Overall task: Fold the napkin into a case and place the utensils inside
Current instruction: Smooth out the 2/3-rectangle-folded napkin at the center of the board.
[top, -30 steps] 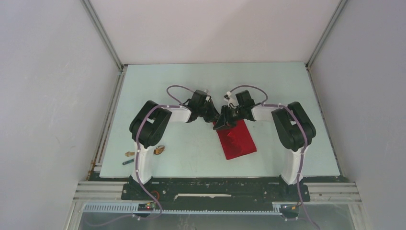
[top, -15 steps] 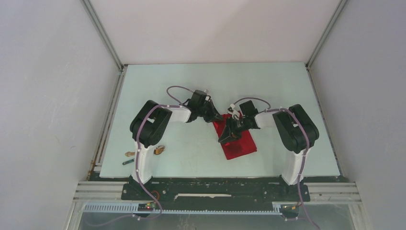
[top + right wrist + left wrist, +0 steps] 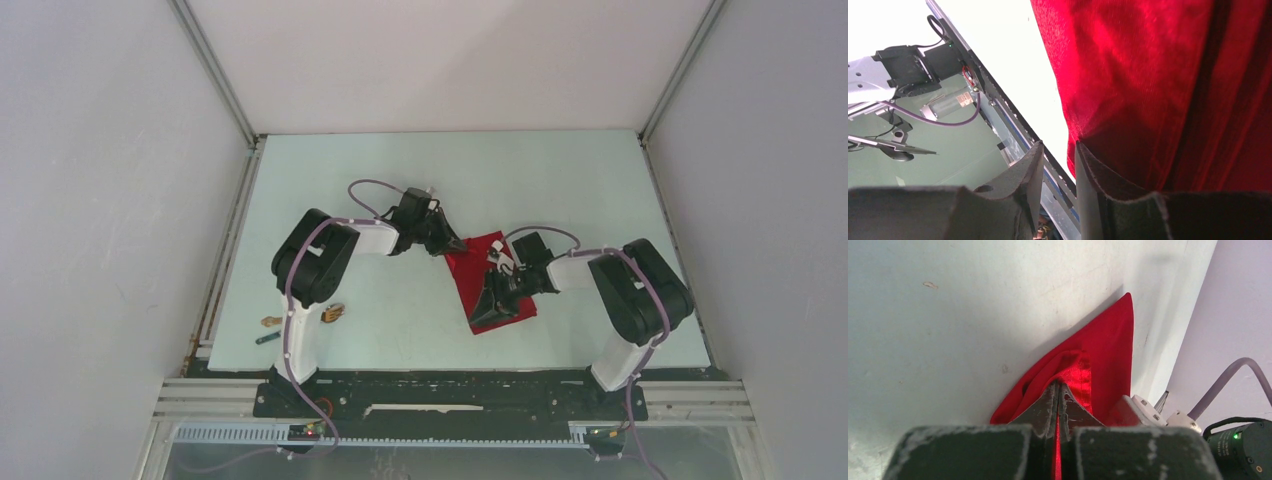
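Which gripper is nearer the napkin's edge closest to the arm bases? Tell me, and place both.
Right. The right gripper sits at the near left corner of the napkin, on that edge. The left gripper is shut on the far left corner, at the opposite end.

The napkin (image 3: 1108, 355) was thin red cloth with a fine ribbed weave and a bit of sheen where the light hit it. Left fingers (image 3: 1040, 410) looked like dark hard plastic, rough and scuffed whitish. Right fingers (image 3: 1024, 175) were matt with fuzzy edges. Table (image 3: 400, 180) was pale, smooth and matt, with a few specks. Fork (image 3: 333, 313) looked like wood.
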Tool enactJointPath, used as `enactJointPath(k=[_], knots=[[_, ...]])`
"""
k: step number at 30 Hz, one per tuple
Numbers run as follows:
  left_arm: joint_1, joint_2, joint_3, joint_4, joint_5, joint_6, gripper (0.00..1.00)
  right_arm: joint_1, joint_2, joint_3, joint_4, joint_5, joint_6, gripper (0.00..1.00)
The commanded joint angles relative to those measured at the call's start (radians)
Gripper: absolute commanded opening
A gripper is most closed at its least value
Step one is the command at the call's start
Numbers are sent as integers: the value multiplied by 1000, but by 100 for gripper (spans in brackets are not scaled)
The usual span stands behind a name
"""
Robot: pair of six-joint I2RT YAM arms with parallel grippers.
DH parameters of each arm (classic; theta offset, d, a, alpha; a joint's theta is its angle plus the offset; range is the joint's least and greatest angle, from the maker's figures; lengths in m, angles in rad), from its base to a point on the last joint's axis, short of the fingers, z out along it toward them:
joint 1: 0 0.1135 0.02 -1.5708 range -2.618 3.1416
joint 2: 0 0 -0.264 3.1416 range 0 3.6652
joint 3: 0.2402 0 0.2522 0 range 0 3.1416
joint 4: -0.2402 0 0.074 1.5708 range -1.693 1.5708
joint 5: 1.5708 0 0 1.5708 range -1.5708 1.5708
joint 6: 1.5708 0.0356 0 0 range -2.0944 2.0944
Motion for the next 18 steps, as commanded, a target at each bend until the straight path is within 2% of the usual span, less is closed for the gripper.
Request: enactJointPath(k=[1,6,14,18], knots=[[5,36,11,-26,-13,20,0,28,-68,-71,-7,51,20,38],[3,23,55,-40,52,38,2,37,-165,-120,-49,89,29,39],[3,-68,146,-68,194,58,32,-65,-339,-75,-125,66,23,42],[3,-110,137,-69,223,54,38,-141,-316,-67,-106,51,5,43]])
